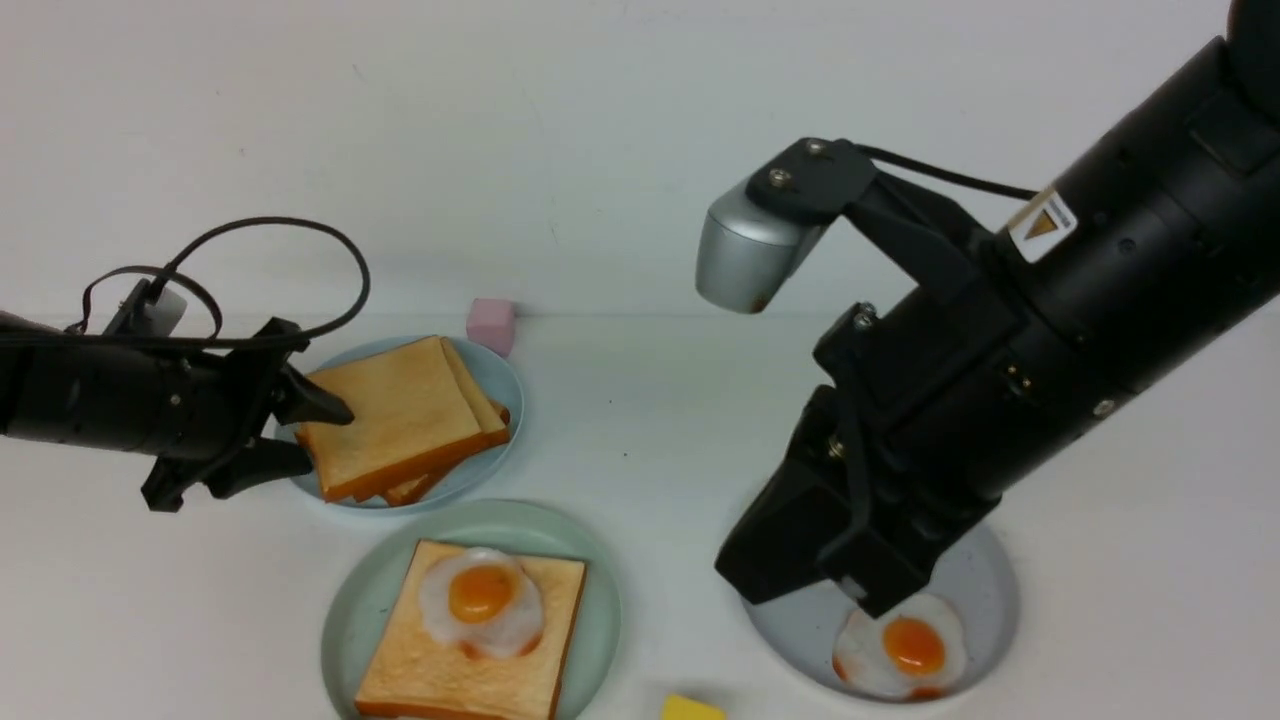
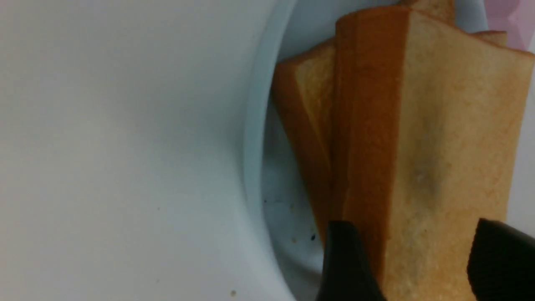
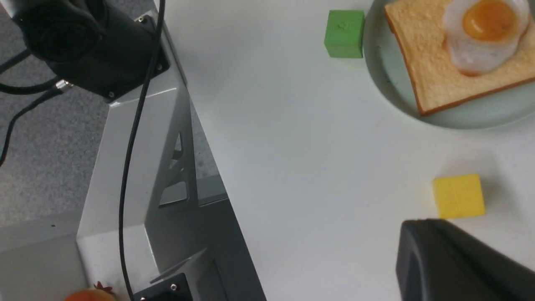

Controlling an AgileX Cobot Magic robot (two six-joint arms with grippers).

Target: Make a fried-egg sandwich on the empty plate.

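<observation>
Yellow block (image 1: pixel 692 708) at the front edge of the white counter (image 1: pixel 650 420), partly cut off by the frame. Just behind it, to the left, sits the wide mint-green plate (image 1: pixel 345 610). It holds one toast slice (image 1: pixel 430 665) lying flat, with a glossy fried egg (image 1: pixel 482 598) on top, yolk up. This is the fried-egg sandwich half built: base and filling are in place, but there is no top slice yet.

Farther back on the left, a smaller light-blue plate (image 1: pixel 503 385) carries a toast stack (image 1: pixel 400 415). The left fingers (image 1: pixel 318 405) are at the stack's left edge, spread wide and bracketing the top slice without closing on it. A pink block (image 1: pixel 490 325) lies behind that plate.

On the right, a grey-blue plate (image 1: pixel 985 590) holds a spare egg (image 1: pixel 905 648). The right fingers (image 1: pixel 880 598) are pressed together, held high above the counter, well clear of that egg. They are not pinching it.

What seems to remain is to grip the top slice, carry it across, and lay it over the egg.
</observation>
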